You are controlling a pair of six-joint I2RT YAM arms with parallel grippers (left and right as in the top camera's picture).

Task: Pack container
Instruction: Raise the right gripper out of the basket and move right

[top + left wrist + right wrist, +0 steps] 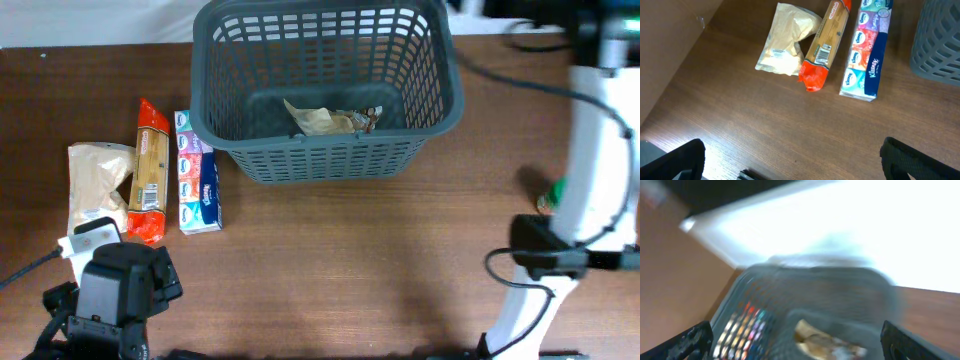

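hovering with jaws spread wide and empty, the left gripper (795, 167) is facing a pale pouch (785, 45), spaghetti packet (825, 45) and kleenex pack (865, 50) just ahead. the grey basket (940, 45) is sitting ahead to its right. the right gripper (800, 342), jaws likewise apart, is hanging above the basket, which is holding a crinkled packet (325, 120); that view is blurring.

Left hand (792, 162) black, blocky — right arm (592, 190) white, black cables (487, 266).
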